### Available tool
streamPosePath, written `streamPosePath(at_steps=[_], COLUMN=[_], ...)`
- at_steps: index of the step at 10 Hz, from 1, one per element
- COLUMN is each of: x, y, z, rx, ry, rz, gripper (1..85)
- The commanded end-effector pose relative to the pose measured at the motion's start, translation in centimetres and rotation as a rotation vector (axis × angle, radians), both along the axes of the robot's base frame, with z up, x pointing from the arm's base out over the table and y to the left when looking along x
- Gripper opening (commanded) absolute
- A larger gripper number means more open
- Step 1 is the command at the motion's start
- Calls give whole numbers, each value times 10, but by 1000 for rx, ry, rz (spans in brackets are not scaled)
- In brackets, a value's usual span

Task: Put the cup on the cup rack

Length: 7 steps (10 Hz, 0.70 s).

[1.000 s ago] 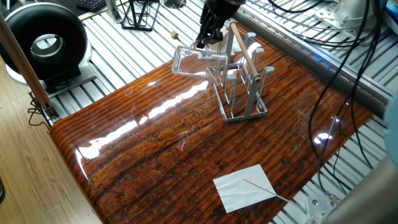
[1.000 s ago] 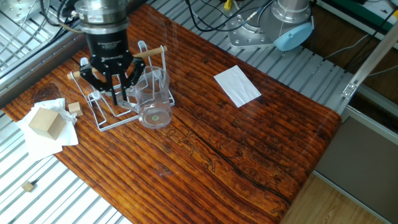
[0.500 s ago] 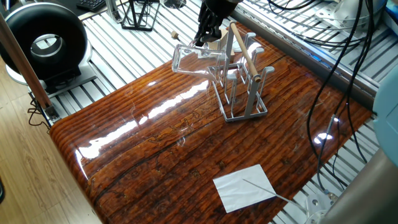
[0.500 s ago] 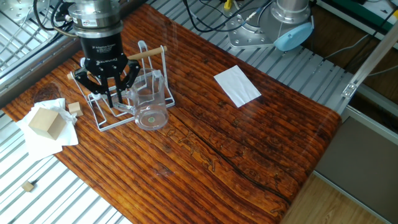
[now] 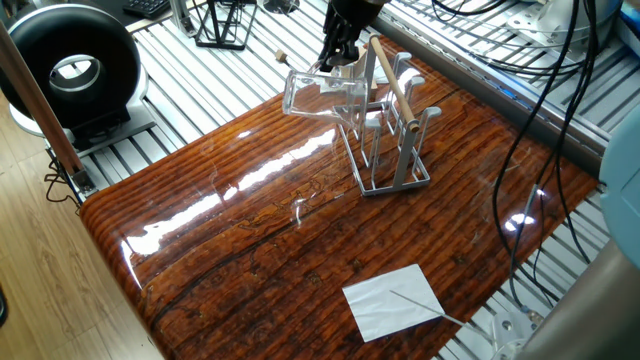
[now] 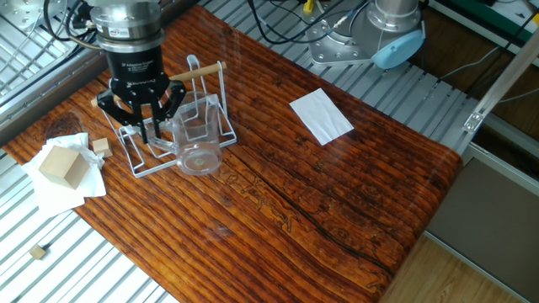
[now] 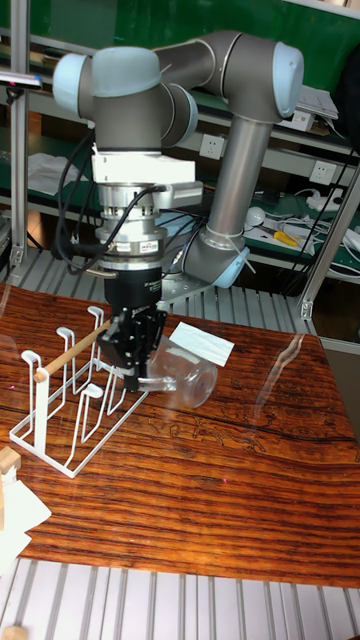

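The cup [image 5: 312,95] is a clear glass mug lying on its side in the air, well above the table. My gripper [image 5: 332,66] is shut on its handle from above. In the other fixed view the cup [image 6: 198,154] hangs against the front of the cup rack [image 6: 198,73], its thick base pointing away from the gripper [image 6: 150,133]. The cup rack [image 5: 392,88] is a white wire frame with upright pegs and a wooden rod handle. In the tall view the cup [image 7: 190,381] sits to the right of the cup rack [image 7: 68,357], below the gripper [image 7: 136,370].
A white paper sheet [image 5: 393,300] lies near the table's front edge. A wooden block [image 6: 61,164] on crumpled paper and small wooden cubes [image 6: 101,145] sit beside the rack. A black wire stand [image 5: 222,25] and a round black device [image 5: 72,65] stand off the table.
The gripper has carried the tilted cup a little sideways along the rack and slightly lower. The rack has not moved.
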State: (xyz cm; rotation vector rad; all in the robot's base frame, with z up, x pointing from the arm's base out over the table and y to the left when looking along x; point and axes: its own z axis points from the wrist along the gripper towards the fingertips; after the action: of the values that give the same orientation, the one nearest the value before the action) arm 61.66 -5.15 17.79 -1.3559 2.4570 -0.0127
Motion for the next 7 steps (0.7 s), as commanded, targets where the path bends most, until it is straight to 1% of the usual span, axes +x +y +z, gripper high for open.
streamPosePath(at_steps=[1, 4, 7], x=[4, 4, 6], y=[-8, -6, -8], z=[2, 2, 2], rx=[-17, -9, -15], ry=[-10, -12, -17], rz=[-33, -40, -42], gripper=[10, 10, 10])
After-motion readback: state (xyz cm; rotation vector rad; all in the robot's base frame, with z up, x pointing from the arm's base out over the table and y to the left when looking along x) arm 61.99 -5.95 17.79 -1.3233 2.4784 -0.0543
